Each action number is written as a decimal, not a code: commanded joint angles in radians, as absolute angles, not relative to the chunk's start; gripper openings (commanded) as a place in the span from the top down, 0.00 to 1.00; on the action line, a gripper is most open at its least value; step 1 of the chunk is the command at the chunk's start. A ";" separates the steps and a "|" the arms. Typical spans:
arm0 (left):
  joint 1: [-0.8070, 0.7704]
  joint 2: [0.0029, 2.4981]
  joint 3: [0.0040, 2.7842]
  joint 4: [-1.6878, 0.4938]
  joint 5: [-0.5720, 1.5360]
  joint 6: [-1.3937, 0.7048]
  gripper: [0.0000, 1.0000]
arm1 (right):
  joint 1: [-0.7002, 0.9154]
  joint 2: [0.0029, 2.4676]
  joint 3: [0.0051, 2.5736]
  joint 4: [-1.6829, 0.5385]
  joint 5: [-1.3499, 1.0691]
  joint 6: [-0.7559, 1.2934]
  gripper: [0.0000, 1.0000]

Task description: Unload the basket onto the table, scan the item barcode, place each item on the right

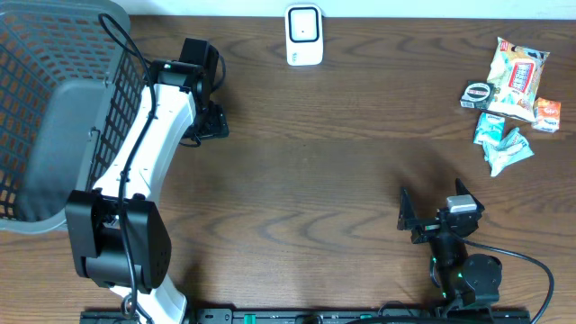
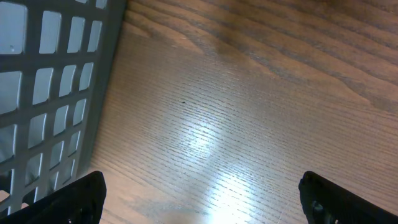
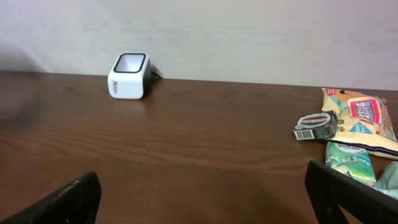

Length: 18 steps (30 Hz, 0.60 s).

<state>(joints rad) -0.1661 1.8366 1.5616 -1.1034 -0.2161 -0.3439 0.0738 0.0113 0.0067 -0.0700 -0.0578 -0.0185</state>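
1. At the top centre of the overhead view, the white scanner (image 1: 304, 34) stands upright on the table (image 1: 342, 162); the right wrist view shows it at upper left (image 3: 129, 76), with its dark window at the top
2. At the upper right of the overhead view lie the items, well apart from the scanner: a snack bag (image 1: 517, 79), a small box (image 1: 477, 94) touching the bag's left edge, an orange packet (image 1: 546, 114) at the bag's lower right corner, and teal packets (image 1: 500, 144) just below
3. In the right wrist view the box (image 3: 316, 126) lies at middle right, a barcode showing on its left end face; the snack bag (image 3: 364, 124) is just to its right and a teal packet (image 3: 348, 158) lies below it
4. The right gripper (image 1: 435, 211), at the lower right of the overhead view, hangs over bare table with jaws spread wide and nothing between them; its fingers (image 3: 62, 202) fill the lower corners of its wrist view, and the items are well apart from it
5. The left gripper (image 1: 209, 121), at the upper left of the overhead view, is likewise spread wide and empty; its fingers (image 2: 74, 199) frame bare wood
6. The grey basket (image 1: 54, 108) fills the upper left corner of the overhead view; its mesh wall (image 2: 50, 93) stands just beside the left gripper
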 commanded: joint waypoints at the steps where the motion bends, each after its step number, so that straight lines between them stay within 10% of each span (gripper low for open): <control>1: -0.162 1.828 1.560 -1.110 -0.229 -0.354 0.02 | 0.065 0.005 0.006 -0.081 -0.036 -0.012 0.01; 18: -0.162 1.828 1.560 -1.110 -0.229 -0.354 0.02 | 0.065 0.005 0.006 -0.072 -0.062 -0.012 0.01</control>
